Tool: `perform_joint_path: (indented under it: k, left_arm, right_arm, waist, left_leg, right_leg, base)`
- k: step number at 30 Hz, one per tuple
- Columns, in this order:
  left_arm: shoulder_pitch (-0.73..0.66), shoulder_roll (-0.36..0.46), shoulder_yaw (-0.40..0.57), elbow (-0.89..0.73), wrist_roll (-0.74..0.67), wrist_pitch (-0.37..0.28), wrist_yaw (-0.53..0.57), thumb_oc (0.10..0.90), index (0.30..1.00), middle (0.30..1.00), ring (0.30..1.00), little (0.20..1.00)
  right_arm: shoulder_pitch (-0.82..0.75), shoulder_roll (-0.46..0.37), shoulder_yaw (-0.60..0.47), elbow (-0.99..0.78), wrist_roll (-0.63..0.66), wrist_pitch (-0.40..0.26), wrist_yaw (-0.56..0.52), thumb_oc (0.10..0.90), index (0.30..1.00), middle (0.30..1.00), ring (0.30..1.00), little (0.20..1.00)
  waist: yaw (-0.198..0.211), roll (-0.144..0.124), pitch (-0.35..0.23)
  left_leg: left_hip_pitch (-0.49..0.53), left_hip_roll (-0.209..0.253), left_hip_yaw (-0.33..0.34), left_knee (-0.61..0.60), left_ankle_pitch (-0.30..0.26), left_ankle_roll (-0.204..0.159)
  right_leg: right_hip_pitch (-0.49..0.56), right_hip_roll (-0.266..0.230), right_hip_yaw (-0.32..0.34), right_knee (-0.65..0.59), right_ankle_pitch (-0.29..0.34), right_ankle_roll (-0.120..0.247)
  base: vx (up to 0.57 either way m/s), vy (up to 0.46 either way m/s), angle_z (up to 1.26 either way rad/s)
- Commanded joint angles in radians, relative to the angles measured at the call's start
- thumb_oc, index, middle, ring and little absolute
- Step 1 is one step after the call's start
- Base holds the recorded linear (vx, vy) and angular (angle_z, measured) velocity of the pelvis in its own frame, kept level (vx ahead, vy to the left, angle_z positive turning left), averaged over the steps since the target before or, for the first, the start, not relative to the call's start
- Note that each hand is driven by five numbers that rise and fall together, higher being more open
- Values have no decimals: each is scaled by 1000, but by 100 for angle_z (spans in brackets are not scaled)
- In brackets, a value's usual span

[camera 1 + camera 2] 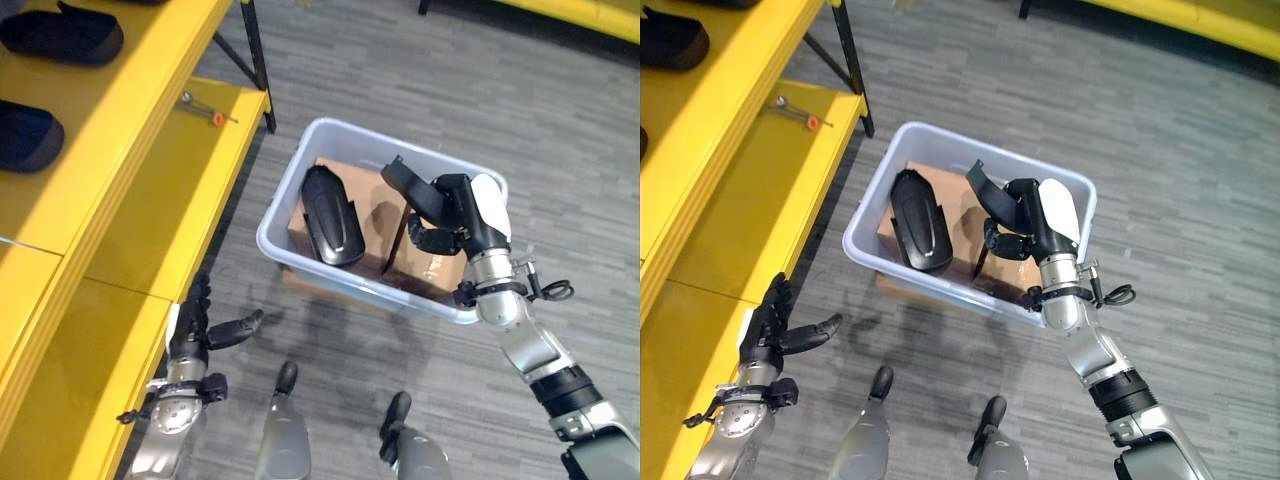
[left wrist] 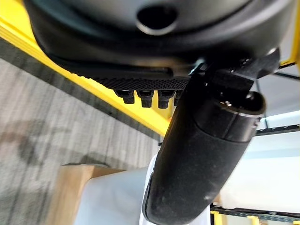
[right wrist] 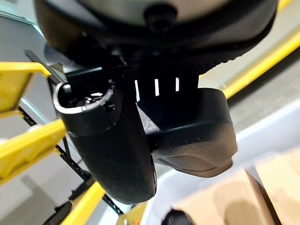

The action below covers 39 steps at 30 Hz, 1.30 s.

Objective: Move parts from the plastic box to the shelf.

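Your right hand [image 1: 455, 215] has its fingers curled around a black part [image 3: 192, 136], above the plastic box [image 1: 290, 165]; carry it toward the shelf [image 1: 120, 130] at nine o'clock; left hand [image 1: 775, 325] relaxed, empty.

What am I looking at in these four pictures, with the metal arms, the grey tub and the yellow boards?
This is a humanoid robot looking down at its own work. The two wide pictures come from a pair of cameras in its head, set side by side, so they show one scene twice. The two close, dark pictures come from cameras on its wrists, looking along each hand.

The grey tub is a plastic box standing on a cardboard box, with cardboard boxes inside and one black part lying on them. The right hand is above the box, its fingers curled round another black part, which it holds up. The left hand hangs open and idle beside the yellow shelf. On the shelf lie more black parts and a small metal tool.
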State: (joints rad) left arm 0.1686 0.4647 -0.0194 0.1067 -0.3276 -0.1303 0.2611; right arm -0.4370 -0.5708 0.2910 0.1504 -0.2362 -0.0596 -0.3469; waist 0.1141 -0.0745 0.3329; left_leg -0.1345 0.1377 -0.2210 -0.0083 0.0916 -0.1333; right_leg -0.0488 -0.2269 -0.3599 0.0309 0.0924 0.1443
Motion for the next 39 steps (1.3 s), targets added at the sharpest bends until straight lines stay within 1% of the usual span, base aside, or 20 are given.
perform_joint_path:
  k: [1, 6, 9, 13, 18, 21, 22, 23, 24, 26, 28, 30, 31, 32, 34, 35, 36, 37, 38, 39]
  left_arm:
    - [57, 37, 14, -65, 68, -70, -16, 900, 1000, 1000, 1000, 1000]
    - [94, 16, 41, -73, 68, -71, -18, 900, 1000, 1000, 1000, 1000]
    - [110, 3, 59, -70, 73, -73, -11, 900, 1000, 1000, 1000, 1000]
    - [102, -3, 63, -71, 64, -75, -2, 900, 1000, 1000, 1000, 1000]
    - [87, -23, 48, -90, 32, -83, 19, 900, 1000, 1000, 1000, 1000]
    - [83, -18, 52, -99, 24, -86, 30, 900, 1000, 1000, 1000, 1000]
    - [80, -21, 52, -99, 24, -86, 31, 900, 1000, 1000, 1000, 1000]
    - [81, -19, 51, -108, 28, -86, 33, 900, 1000, 1000, 1000, 1000]
    - [81, -7, 48, -114, 37, -90, 32, 900, 1000, 1000, 1000, 1000]
    - [75, -10, 47, -119, 30, -99, 31, 900, 1000, 1000, 1000, 1000]
    - [64, -14, 37, -121, 29, -104, 29, 900, 1000, 1000, 1000, 1000]
    - [47, -17, 26, -124, 35, -106, 29, 900, 1000, 1000, 1000, 1000]
    - [40, -15, 21, -124, 38, -106, 30, 900, 1000, 1000, 1000, 1000]
    - [31, -13, 14, -128, 39, -107, 29, 900, 1000, 1000, 1000, 1000]
    - [23, -10, 4, -130, 40, -107, 27, 900, 1000, 1000, 1000, 1000]
    - [2, -10, -7, -140, 37, -106, 23, 900, 1000, 1000, 1000, 1000]
    - [-5, -8, -18, -146, 33, -105, 20, 900, 1000, 1000, 1000, 1000]
    - [-7, -8, -20, -150, 36, -103, 15, 900, 1000, 1000, 1000, 1000]
    - [-5, -15, -29, -162, 41, -100, 5, 900, 1000, 1000, 1000, 1000]
    - [-3, -14, -30, -163, 41, -99, 5, 900, 1000, 1000, 1000, 1000]
  right_arm:
    - [-23, -7, -57, -83, -40, -108, -28, 400, 300, 300, 300, 300]
    - [-11, -2, -45, -112, -45, -111, 1, 400, 300, 300, 300, 300]
    - [-32, 3, -20, -150, -45, -122, 30, 400, 300, 300, 300, 300]
    - [-80, 1, 6, -158, -46, -125, 32, 400, 300, 300, 300, 300]
    - [-238, -10, 87, -168, -50, -137, 17, 400, 300, 300, 300, 300]
    - [-385, -57, 158, -154, -70, -140, 7, 400, 300, 300, 300, 300]
    - [-392, -58, 161, -150, -70, -141, 5, 400, 300, 300, 300, 300]
    - [-427, -71, 175, -148, -75, -141, -1, 400, 300, 300, 300, 300]
    - [-498, -96, 206, -153, -85, -143, -9, 400, 300, 300, 300, 300]
    - [-549, -119, 228, -159, -102, -141, -19, 400, 300, 300, 300, 300]
    - [-567, -145, 235, -172, -126, -135, -25, 400, 300, 300, 300, 300]
    - [-558, -151, 227, -194, -138, -133, -31, 400, 300, 300, 300, 300]
    - [-541, -152, 220, -204, -148, -132, -35, 400, 300, 300, 300, 300]
    - [-531, -156, 215, -212, -168, -127, -43, 400, 300, 300, 300, 300]
    - [-518, -156, 211, -214, -188, -118, -51, 400, 300, 300, 300, 300]
    - [-494, -156, 187, -233, -202, -113, -55, 400, 300, 300, 300, 300]
    - [-462, -158, 167, -251, -212, -109, -56, 400, 300, 300, 300, 300]
    - [-440, -159, 147, -256, -223, -101, -55, 400, 300, 300, 300, 300]
    - [-400, -165, 110, -285, -235, -98, -52, 400, 300, 300, 300, 300]
    - [-395, -166, 106, -289, -235, -97, -50, 400, 300, 300, 300, 300]
  waist:
    - [6, -11, -199]
    - [12, -13, -230]
    - [21, -8, -241]
    - [34, -4, -245]
    - [81, 7, -249]
    - [118, 24, -228]
    - [113, 26, -227]
    - [126, 32, -214]
    - [157, 44, -191]
    - [171, 63, -177]
    - [173, 73, -163]
    - [158, 71, -153]
    - [148, 64, -154]
    - [130, 59, -156]
    - [120, 57, -161]
    - [86, 56, -170]
    - [67, 56, -175]
    - [57, 63, -184]
    - [39, 66, -197]
    - [39, 63, -197]
  left_leg:
    - [91, 38, 30, -57, -65, 63]
    - [130, 43, 39, -68, -73, 64]
    - [160, 58, 30, -67, -79, 65]
    - [153, 77, 10, -67, -68, 55]
    - [103, 139, -33, -58, -14, 10]
    - [63, 178, -64, -55, 25, -24]
    - [55, 176, -70, -54, 31, -24]
    - [34, 185, -74, -51, 49, -35]
    - [0, 195, -85, -53, 99, -52]
    - [-40, 190, -103, -67, 162, -69]
    - [-79, 173, -48, -55, 211, -60]
    - [-85, 163, 62, 12, 185, -32]
    - [-71, 173, 118, 66, 139, -21]
    - [-55, 192, 186, 118, 124, -14]
    - [-38, 196, 221, 137, 92, -10]
    - [7, 223, 304, 192, 66, -16]
    - [41, 231, 334, 211, 32, -17]
    - [58, 218, 350, 163, 3, -19]
    - [76, 190, 382, 99, -47, -4]
    - [79, 186, 382, 95, -46, -2]
  right_leg:
    - [-24, -55, 45, 26, 14, 75]
    - [-10, -54, 58, 44, 0, 74]
    - [5, -51, 59, 106, -48, 66]
    - [15, -40, 38, 120, -70, 57]
    - [27, 21, -12, 108, -105, 22]
    - [24, 62, -50, 105, -132, -1]
    - [22, 62, -55, 102, -126, -2]
    - [21, 68, -72, 102, -134, -6]
    - [20, 76, -110, 99, -146, -15]
    - [20, 72, -160, 97, -147, -20]
    - [28, 49, -198, 84, -130, -18]
    - [19, 17, -225, 85, -110, -25]
    - [18, 4, -220, 94, -124, -20]
    - [5, -8, -242, 101, -116, -30]
    - [-2, -21, -255, 110, -119, -33]
    - [-9, -53, -299, 134, -112, -38]
    - [-6, -73, -321, 153, -116, -36]
    - [-1, -88, -339, 164, -109, -26]
    - [20, -119, -365, 167, -92, 1]
    - [22, -123, -366, 167, -90, 4]
  base:
    - [26, 44, -6]
    - [23, 26, -13]
    - [22, -20, -6]
    - [-2, -98, 8]
    - [-1, -163, 21]
    - [-39, -171, 29]
    - [-69, -118, 33]
    - [-108, -133, 30]
    - [-103, -166, 39]
    - [-62, -74, 87]
    - [-74, 38, 90]
    - [-112, 30, 73]
    - [-140, -24, 119]
    - [-101, 0, 129]
    - [-102, 65, 82]
    - [-91, 116, 84]
    - [-84, 182, 154]
    - [28, 203, 175]
    - [52, 164, 115]
    - [84, 227, 63]
